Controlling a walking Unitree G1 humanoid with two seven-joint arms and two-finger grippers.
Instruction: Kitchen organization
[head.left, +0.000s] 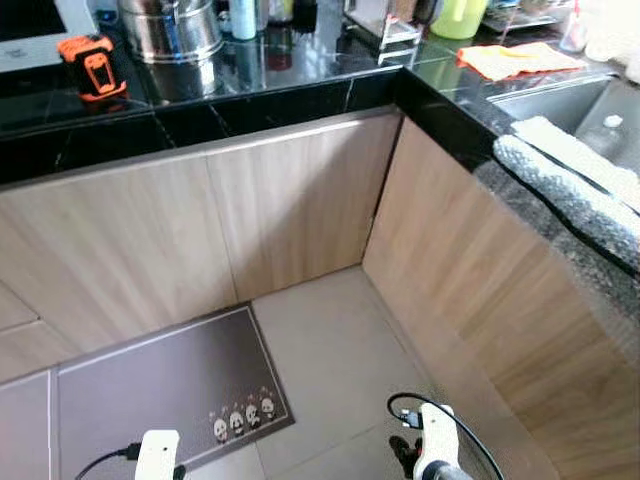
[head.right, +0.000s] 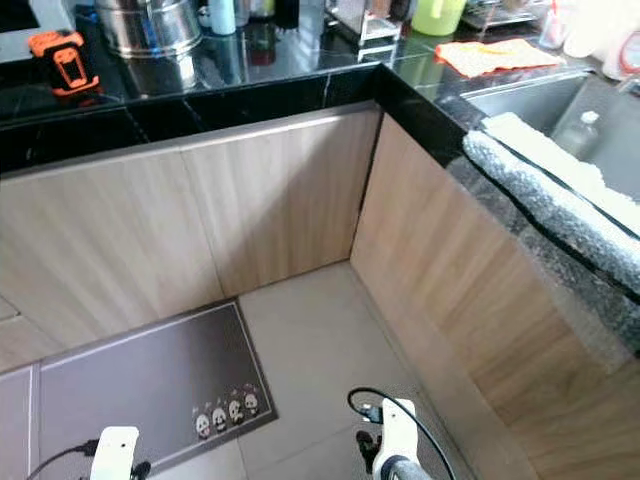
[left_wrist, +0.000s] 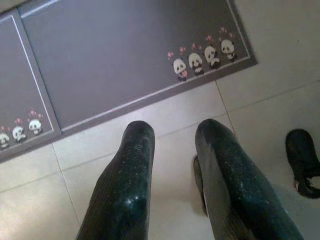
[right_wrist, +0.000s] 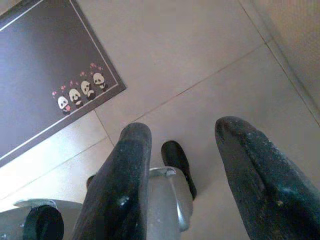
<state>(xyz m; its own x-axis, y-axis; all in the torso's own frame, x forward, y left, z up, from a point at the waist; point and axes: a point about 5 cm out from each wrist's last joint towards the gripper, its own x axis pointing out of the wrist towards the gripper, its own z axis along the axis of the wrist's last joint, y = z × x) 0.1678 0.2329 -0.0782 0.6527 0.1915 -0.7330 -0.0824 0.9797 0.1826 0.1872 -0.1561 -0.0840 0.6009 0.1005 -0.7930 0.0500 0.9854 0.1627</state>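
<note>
Your left gripper (left_wrist: 172, 145) hangs low over the tiled floor (head.left: 330, 340) with its two black fingers (left_wrist: 125, 190) parted by a modest gap and nothing between them. Your right gripper (right_wrist: 182, 150) hangs the same way, fingers spread a little wider, also holding nothing. In the head views you see only the white wrist ends of both arms at the bottom edge of the frame.

Below the left gripper lies a grey floor mat (head.left: 170, 385) with a row of small pandas (head.left: 243, 418) printed along its near corner; it sits against the base of the wooden cabinets (head.left: 200, 230) in the lower left of the frame.

The things to organize are up on the black countertop (head.left: 250, 95), which runs across the top of the frame and turns toward you along the right. From upper left you have an orange tape measure (head.left: 93, 62), a steel pot (head.left: 172, 27), a small white rack (head.left: 400, 32) and a green container (head.left: 460, 15). An orange cloth (head.left: 518, 59) lies just beside the sink (head.left: 580, 105) at upper right, and a pale towel (head.left: 575, 175) is draped over the counter edge in front of the sink.
</note>
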